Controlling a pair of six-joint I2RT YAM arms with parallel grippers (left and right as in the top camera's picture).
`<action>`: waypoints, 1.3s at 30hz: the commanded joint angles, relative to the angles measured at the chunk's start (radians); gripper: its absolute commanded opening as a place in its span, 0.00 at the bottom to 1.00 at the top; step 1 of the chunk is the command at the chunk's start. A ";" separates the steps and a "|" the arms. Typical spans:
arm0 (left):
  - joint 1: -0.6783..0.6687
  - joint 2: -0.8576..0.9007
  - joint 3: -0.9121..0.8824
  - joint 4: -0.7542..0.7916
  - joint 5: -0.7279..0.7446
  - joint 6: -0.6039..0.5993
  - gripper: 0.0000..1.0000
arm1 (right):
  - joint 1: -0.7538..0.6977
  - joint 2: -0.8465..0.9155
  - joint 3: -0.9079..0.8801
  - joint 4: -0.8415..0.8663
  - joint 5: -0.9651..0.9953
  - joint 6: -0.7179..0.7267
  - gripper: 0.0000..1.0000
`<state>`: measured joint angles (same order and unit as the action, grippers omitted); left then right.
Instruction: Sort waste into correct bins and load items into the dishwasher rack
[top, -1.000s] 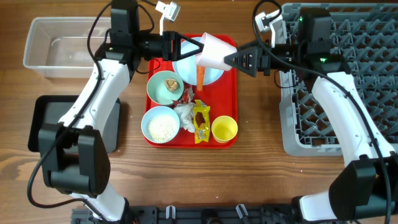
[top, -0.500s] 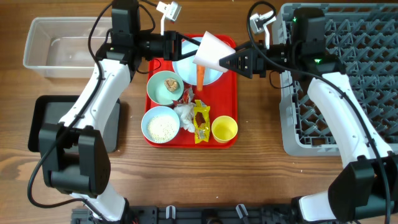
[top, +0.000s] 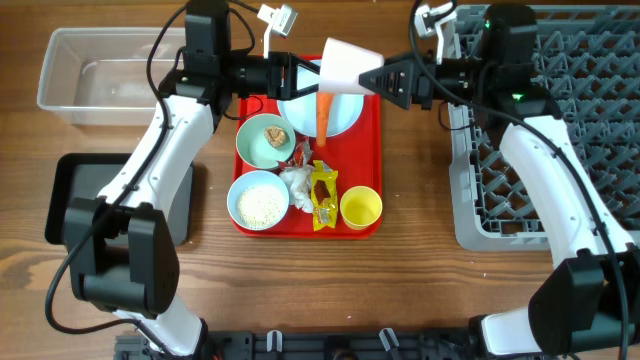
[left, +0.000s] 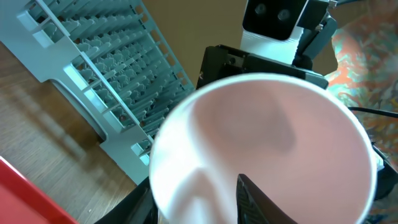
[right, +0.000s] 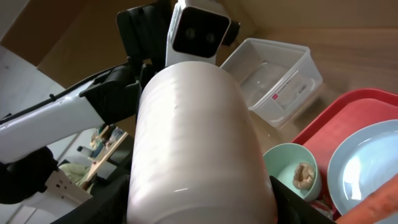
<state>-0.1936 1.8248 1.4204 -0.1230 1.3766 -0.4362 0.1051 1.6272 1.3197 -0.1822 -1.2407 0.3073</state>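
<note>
Wood-grain table (top: 420, 215), smooth conical pinkish-white cup (top: 348, 68)

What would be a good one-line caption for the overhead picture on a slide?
The robot's right arm holds a pinkish-white cup above the red tray, beside the grey dishwasher rack.

The desk (top: 420, 250) is wood, mid-brown, with grain running left to right; its surface shows even, diffuse light and soft shadows. A black bar (top: 300, 345) with fittings runs along the near edge of the desk. In the right wrist view, beyond the far left corner of the desk, a tan panel (right: 74, 25) meets a pale wall (right: 18, 81) at an angle. In the left wrist view, beyond the right edge, a patterned orange and teal cloth (left: 367, 62) is visible, out of focus.
</note>
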 joint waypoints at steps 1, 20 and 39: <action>-0.001 -0.013 0.008 -0.001 0.017 0.002 0.40 | -0.034 0.008 0.007 0.005 0.020 0.009 0.47; -0.001 -0.013 0.008 -0.001 -0.007 0.010 0.40 | -0.097 0.006 0.008 -0.305 0.412 -0.129 0.41; -0.001 -0.013 0.006 -0.462 -0.840 0.013 0.75 | -0.353 -0.054 0.489 -1.263 1.089 -0.113 0.42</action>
<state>-0.1936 1.8221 1.4261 -0.5842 0.5968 -0.4316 -0.1562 1.5799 1.7851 -1.3933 -0.2310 0.1856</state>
